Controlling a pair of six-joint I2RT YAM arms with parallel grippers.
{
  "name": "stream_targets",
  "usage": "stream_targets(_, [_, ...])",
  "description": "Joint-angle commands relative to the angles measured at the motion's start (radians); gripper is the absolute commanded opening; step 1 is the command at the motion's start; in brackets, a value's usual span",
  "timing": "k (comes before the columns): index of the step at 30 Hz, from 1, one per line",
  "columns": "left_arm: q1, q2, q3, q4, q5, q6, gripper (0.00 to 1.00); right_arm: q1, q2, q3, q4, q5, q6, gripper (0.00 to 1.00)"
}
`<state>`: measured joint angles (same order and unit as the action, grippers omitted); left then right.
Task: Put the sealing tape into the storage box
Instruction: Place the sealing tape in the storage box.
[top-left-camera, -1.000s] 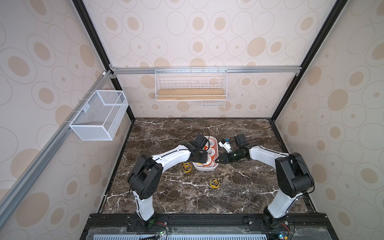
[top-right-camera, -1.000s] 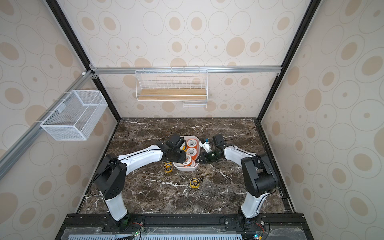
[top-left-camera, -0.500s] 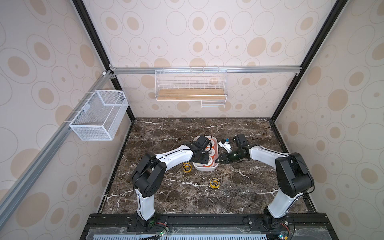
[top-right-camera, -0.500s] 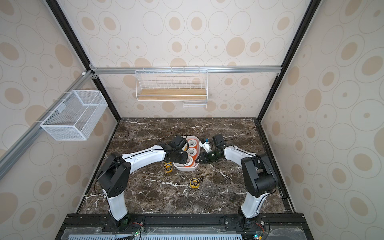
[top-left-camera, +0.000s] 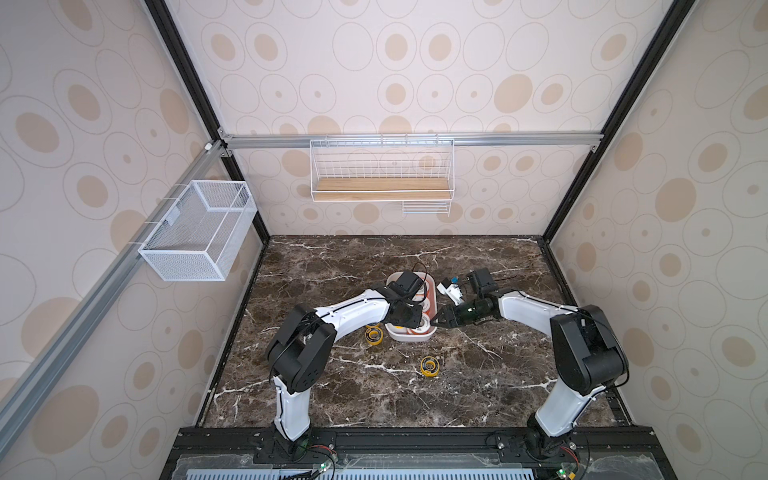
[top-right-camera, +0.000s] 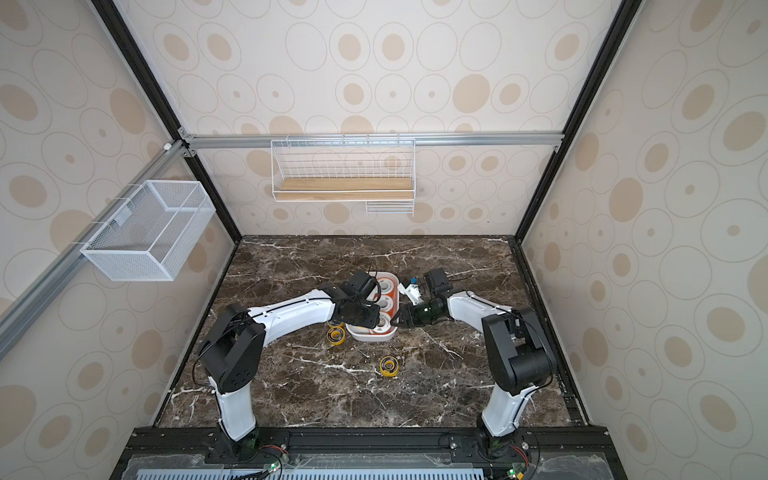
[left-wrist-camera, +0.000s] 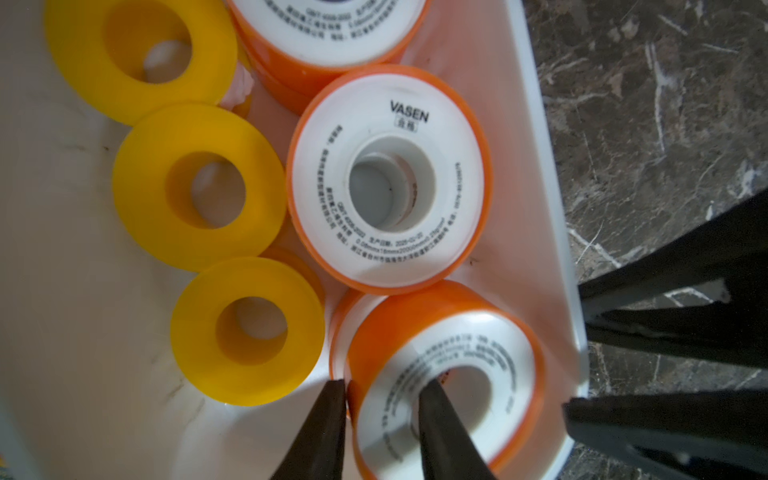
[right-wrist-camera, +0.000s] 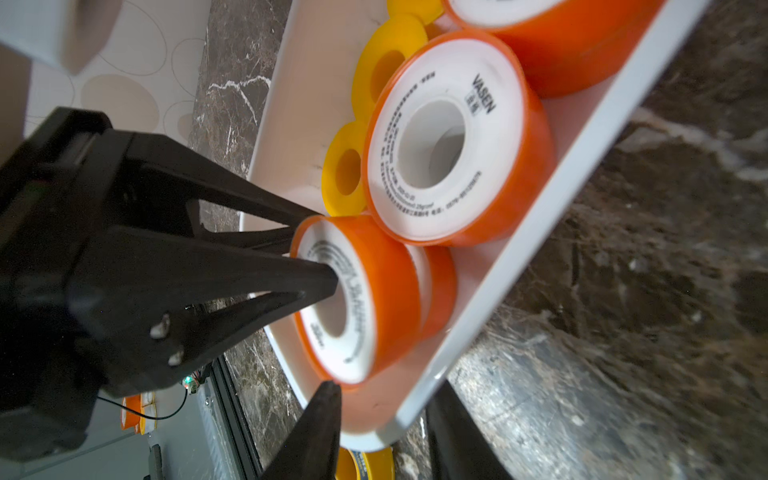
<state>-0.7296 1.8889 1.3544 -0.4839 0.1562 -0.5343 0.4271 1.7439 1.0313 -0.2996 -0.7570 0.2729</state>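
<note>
The white storage box (top-left-camera: 409, 337) (top-right-camera: 370, 338) sits mid-table holding several sealing tape spools, orange (left-wrist-camera: 390, 178) and yellow (left-wrist-camera: 199, 187). My left gripper (left-wrist-camera: 384, 388) (top-left-camera: 419, 322) reaches into the box's near end. It is open around the ring wall of a tilted orange spool (left-wrist-camera: 511, 374) (right-wrist-camera: 386, 282), one finger in the hole and one outside. That spool leans on another orange one. My right gripper (right-wrist-camera: 384, 395) (top-left-camera: 434, 323) straddles the box's rim (right-wrist-camera: 561, 187), one finger inside and one outside, not shut on it. Two yellow spools (top-left-camera: 374, 334) (top-left-camera: 430, 365) lie on the table outside the box.
In both top views the dark marble table (top-left-camera: 478, 374) is walled on three sides. A white mesh basket (top-left-camera: 195, 230) hangs on the left wall. A wire rack with a wooden board (top-left-camera: 380, 189) hangs on the back wall. Both arms meet at the box.
The left arm has shifted slightly over the box's near end with the orange spool. The right gripper has stayed at the box's rim.
</note>
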Motion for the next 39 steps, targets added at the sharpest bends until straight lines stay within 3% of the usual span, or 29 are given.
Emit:
stream_targets(1, [-0.012,0.023,0.042,0.002,0.015,0.013,0.34,0.005,-0.013,0.011,-0.006,0.006,-0.013,0.39])
stream_targets(14, [-0.014,-0.024,0.023,0.011,0.007,0.013,0.43,0.006,-0.061,-0.006,-0.026,0.073,-0.020,0.40])
stream_targets(19, [-0.014,-0.113,-0.003,0.000,-0.032,0.029,0.50,0.006,-0.106,-0.013,-0.052,0.159,-0.021,0.40])
stream_targets(28, [0.002,-0.311,-0.083,-0.069,-0.214,0.085,0.55,0.006,-0.221,-0.044,-0.126,0.229,-0.076,0.43])
stream_targets(39, [0.143,-0.597,-0.299,-0.095,-0.242,0.089,0.56,0.049,-0.380,-0.171,-0.169,0.314,-0.128,0.48])
